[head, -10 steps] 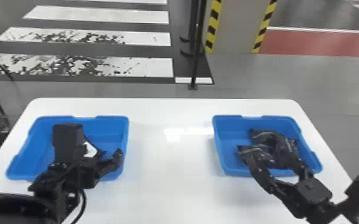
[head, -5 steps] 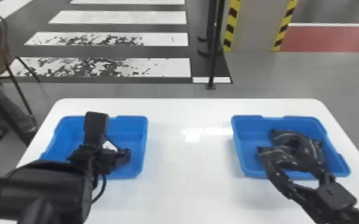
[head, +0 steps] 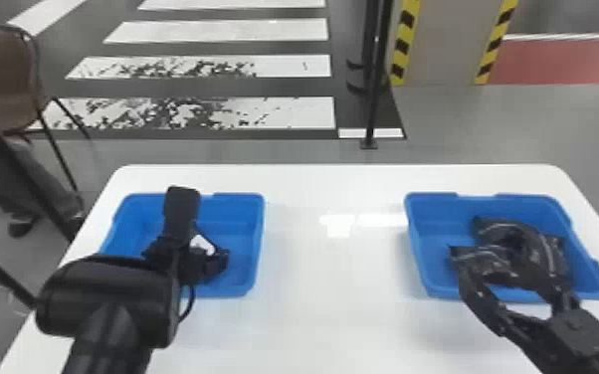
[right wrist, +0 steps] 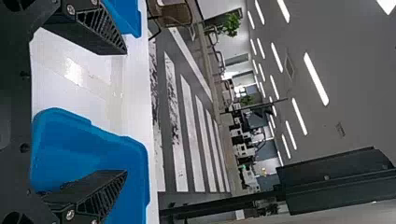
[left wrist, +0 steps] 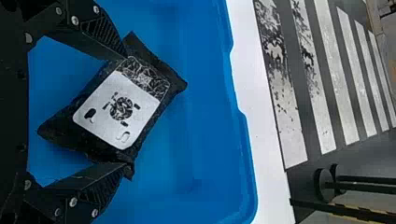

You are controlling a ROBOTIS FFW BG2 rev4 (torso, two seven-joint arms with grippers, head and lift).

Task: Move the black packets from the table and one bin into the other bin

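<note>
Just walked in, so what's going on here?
A two-armed robot is working at a white table. Its left gripper is open at the left blue bin, its fingers on either side of a labelled black packet. Its right gripper hangs open by the right blue bin, where other black packets lie. The job is to gather them all in one bin.

Indoor hall, painted crosswalk (head: 273,30), ceiling lights (right wrist: 316,79)
</note>
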